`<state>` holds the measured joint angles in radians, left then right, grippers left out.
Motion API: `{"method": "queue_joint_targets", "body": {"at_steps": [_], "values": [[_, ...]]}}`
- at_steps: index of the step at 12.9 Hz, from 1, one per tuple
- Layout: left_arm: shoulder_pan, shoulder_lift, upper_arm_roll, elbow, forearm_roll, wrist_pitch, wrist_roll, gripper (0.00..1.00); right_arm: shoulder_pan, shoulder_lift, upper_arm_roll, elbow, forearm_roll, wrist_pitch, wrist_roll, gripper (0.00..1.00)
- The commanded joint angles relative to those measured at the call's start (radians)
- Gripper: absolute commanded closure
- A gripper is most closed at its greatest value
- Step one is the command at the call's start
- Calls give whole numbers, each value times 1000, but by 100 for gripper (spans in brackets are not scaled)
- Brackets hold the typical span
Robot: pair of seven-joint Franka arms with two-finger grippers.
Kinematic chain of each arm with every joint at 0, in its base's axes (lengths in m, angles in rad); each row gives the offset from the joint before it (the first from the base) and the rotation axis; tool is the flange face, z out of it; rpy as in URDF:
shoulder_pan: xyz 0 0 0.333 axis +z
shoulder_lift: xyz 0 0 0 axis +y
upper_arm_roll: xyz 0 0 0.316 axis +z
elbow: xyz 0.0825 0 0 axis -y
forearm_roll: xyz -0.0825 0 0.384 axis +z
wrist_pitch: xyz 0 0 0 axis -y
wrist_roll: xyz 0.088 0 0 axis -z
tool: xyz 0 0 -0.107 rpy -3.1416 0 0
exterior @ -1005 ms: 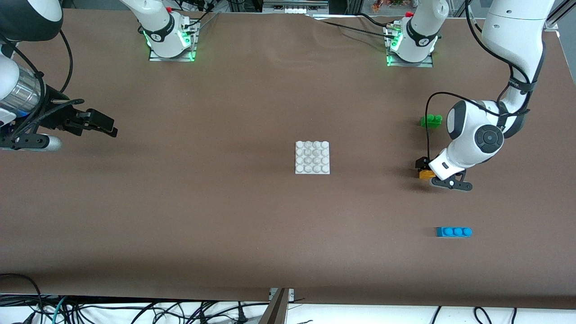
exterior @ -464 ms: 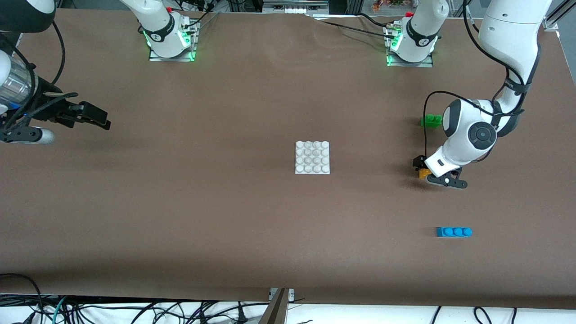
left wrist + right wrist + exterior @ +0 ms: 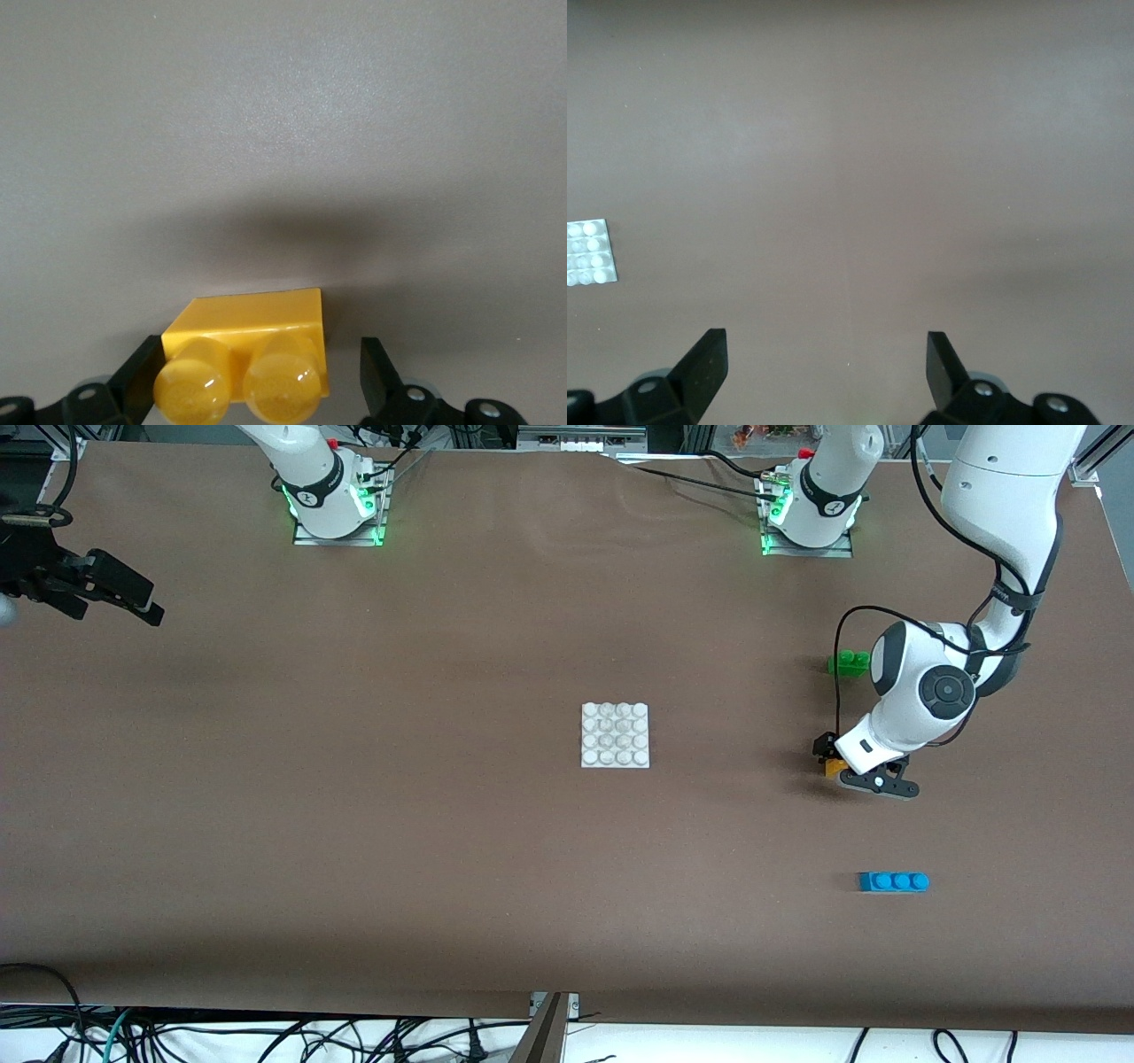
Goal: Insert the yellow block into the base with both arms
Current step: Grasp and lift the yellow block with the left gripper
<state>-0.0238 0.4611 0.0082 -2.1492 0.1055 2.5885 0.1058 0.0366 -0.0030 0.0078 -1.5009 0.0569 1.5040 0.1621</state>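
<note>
The yellow block [image 3: 832, 768] lies on the brown table toward the left arm's end, studs facing the left wrist camera [image 3: 252, 328]. My left gripper [image 3: 831, 760] is down around it, open; in the left wrist view [image 3: 259, 359] one finger rests against the block's side and the other stands a small gap away. The white studded base [image 3: 615, 735] sits mid-table and shows at the edge of the right wrist view [image 3: 586, 252]. My right gripper [image 3: 146, 607] hangs open and empty [image 3: 824, 350] over the table's margin at the right arm's end.
A green two-stud brick [image 3: 848, 662] lies just farther from the front camera than the yellow block, close to the left arm's wrist. A blue three-stud brick [image 3: 893, 881] lies nearer the front camera. Cables run along the table's front edge.
My right gripper has swung away from mid-table toward the right arm's end. The left gripper's fingers have narrowed a little around the yellow block, and its wrist shifted slightly.
</note>
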Motion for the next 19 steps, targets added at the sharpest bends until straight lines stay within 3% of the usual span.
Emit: {"method": "queue_joint_targets", "body": {"at_steps": [1,3,4,11,14,19], "values": [[7,1,-2,2,25,10,8,40,-11,11,-9,-25,-11,65,2,1],[8,1,-2,3,25,9,8,64,-11,30,-9,-22,-50,96,-1,1],[10,1,-2,5,25,9,8,66,-9,29,-9,-21,-58,96,-1,1],[-54,-65,-11,104,14,-108,-9,64,-11,34,-35,-15,-52,96,10,1],[-65,-70,-89,204,6,-267,-73,64,-7,35,-35,-10,-52,88,7,1],[-195,-64,-175,236,6,-338,-332,64,2,35,-23,-9,-55,90,-106,1]]}}
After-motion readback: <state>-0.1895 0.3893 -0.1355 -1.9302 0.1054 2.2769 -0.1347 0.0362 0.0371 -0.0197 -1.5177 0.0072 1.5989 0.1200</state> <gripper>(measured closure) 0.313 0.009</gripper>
